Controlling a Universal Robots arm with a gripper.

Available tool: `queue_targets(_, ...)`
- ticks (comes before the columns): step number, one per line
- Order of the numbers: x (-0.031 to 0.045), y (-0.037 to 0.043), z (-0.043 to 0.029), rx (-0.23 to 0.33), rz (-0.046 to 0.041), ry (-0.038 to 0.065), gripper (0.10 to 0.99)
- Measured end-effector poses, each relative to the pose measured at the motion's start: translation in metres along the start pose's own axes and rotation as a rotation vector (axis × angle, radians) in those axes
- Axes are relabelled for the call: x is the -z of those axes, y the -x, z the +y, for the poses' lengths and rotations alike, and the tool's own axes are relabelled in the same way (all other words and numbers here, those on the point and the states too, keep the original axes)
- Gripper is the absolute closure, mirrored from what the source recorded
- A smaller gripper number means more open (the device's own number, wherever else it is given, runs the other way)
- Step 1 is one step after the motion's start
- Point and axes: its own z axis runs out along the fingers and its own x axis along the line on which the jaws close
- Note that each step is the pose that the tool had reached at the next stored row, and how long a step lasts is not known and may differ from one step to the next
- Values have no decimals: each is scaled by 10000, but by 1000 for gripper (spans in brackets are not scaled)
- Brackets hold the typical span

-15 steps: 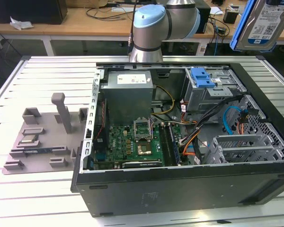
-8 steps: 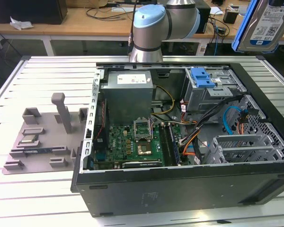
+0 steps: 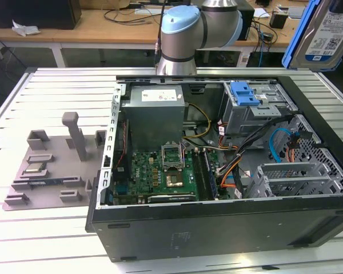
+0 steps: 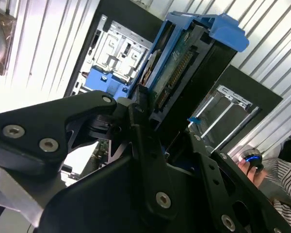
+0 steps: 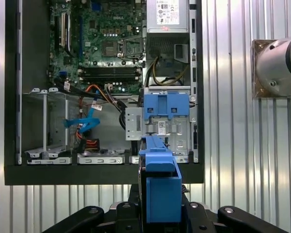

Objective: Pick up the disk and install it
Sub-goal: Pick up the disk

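The disk (image 3: 324,29), a silver-grey drive with a white-and-blue label and blue side rails, hangs high at the exterior view's right, above the far right corner of the open computer case (image 3: 217,228). In both wrist views my gripper (image 4: 165,127) (image 5: 161,209) is shut on the disk (image 4: 184,63) (image 5: 160,179), its black fingers (image 4: 136,114) pressing the two flat sides. Below it stands the metal drive cage (image 3: 257,111) (image 5: 179,133), topped by a blue plastic tab (image 3: 243,93) (image 5: 166,107).
Inside the case are the grey power supply (image 3: 154,108), the green motherboard (image 3: 160,171), loose orange and blue cables (image 3: 280,145) and a second empty cage (image 3: 297,177). A grey fixture plate (image 3: 51,165) lies left of the case. A person's hand (image 4: 252,167) rests nearby.
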Motion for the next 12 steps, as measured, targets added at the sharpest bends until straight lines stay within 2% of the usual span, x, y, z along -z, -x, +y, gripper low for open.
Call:
queue_targets(2, -3, -120, 18, 0, -1, 0, 722)
queue_targets(12, -18, -436, 65, 0, 0, 0, 722)
